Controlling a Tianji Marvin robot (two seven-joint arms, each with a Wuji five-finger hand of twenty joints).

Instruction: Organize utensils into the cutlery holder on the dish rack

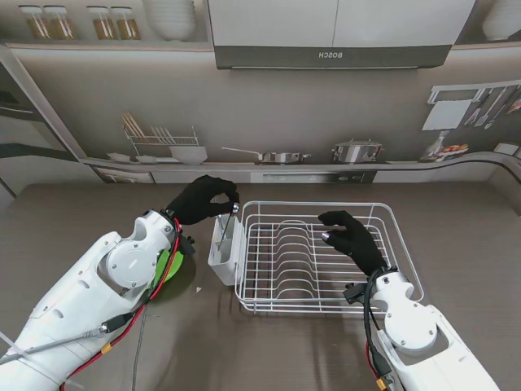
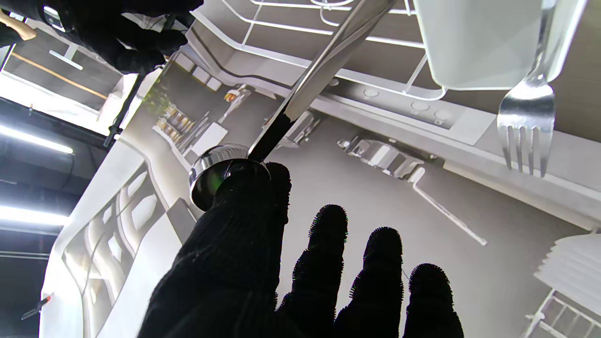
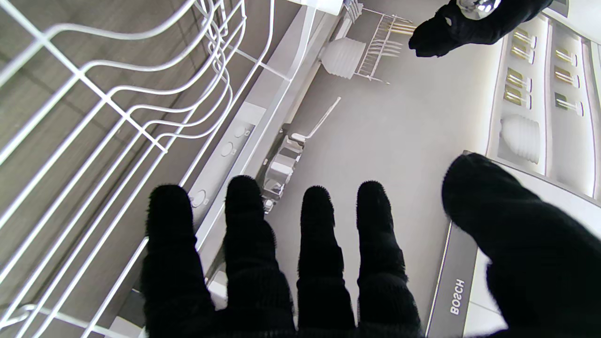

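Pretty clearly a mock kitchen: the backdrop at 12 o'clock is a printed kitchen scene with a Bosch range hood (image 1: 332,55), pots (image 1: 356,151) and hanging utensils (image 1: 488,104), while a real dish rack (image 1: 326,257) sits on the wood-look bench (image 1: 73,220).

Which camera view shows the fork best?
The left wrist view shows the fork best: its tines and neck are large and sharp, sticking out of the holder. In the stand view I cannot pick it out at the holder. In the right wrist view it cannot be made out.
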